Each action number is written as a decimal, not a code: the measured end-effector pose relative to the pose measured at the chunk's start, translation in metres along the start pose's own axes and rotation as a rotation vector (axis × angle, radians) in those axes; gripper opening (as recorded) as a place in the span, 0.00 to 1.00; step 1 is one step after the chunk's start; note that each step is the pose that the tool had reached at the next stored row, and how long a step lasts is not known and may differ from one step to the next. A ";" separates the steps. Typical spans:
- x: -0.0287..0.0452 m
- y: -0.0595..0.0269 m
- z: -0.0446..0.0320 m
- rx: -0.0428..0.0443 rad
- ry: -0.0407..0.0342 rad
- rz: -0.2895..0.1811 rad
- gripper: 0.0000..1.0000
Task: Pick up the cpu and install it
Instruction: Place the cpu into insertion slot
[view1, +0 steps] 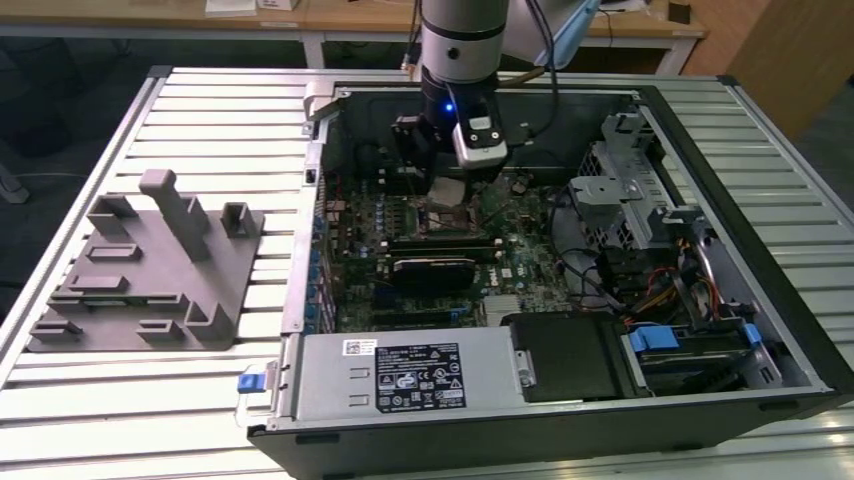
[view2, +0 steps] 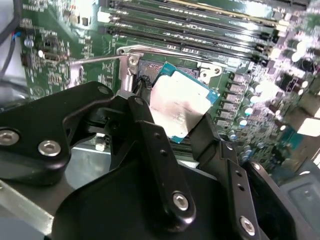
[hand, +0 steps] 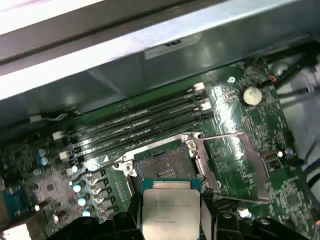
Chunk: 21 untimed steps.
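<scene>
Your claw (view2: 174, 127) is squeezing the chip (view2: 182, 102) by its two sides. You are holding it up over the open socket (hand: 167, 165) on the green board (hand: 227, 120).

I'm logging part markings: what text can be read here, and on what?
Nothing reads legibly.
On the power supply, the black label: too small.
The white sticker beside it: too small.
Faint print on the cpu held in the tool: blurred.

Robotics lab or workshop: slatted metal workbench (view1: 200, 110), opened desktop computer case (view1: 534, 440) lying on it, grey fixture (view1: 147, 270) beside, wooden desks (view1: 360, 15) behind.
</scene>
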<state>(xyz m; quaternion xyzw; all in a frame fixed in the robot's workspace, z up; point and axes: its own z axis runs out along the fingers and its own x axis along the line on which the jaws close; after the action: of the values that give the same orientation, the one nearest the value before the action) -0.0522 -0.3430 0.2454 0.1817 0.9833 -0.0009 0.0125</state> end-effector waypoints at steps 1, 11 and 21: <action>0.0000 0.0000 0.0000 0.0005 -0.0001 0.019 0.55; 0.0000 0.0000 0.0002 0.0051 -0.0005 0.201 0.55; 0.0000 0.0000 0.0006 0.0097 -0.0011 0.383 0.55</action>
<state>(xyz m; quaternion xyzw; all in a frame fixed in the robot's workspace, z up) -0.0522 -0.3430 0.2449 0.3656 0.9307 -0.0033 0.0121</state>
